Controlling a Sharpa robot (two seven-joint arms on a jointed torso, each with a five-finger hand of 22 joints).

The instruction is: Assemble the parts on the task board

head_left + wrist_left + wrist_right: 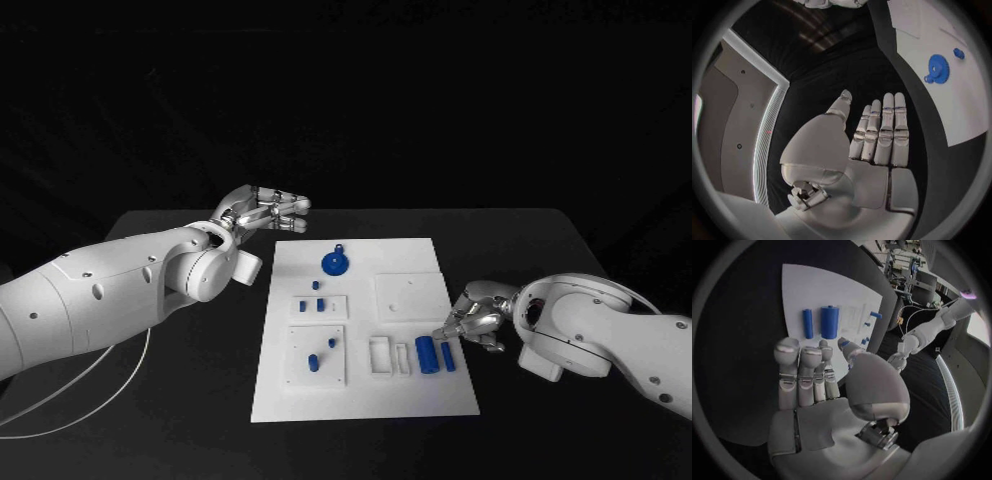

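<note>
The task board (361,330) lies mid-tabletop (519,230) in the head view, carrying a blue gear (335,263), small blue parts and two blue cylinders (436,354). The left robot hand (267,212) hovers off its far-left corner; the right robot hand (476,322) sits at its right edge. Left wrist view: the hand (873,145) is released, fingers straight, holding nothing. Right wrist view: the hand (817,385) is likewise released, near the cylinders (829,322).

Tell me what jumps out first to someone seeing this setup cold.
The white task board lies in the middle of the black table, with a round blue gear near its far end and two blue cylinders side by side near its right edge. The right hand hovers at that right edge close to the cylinders, holding nothing. The left hand hangs off the board's far left corner, fingers apart and empty.
</note>
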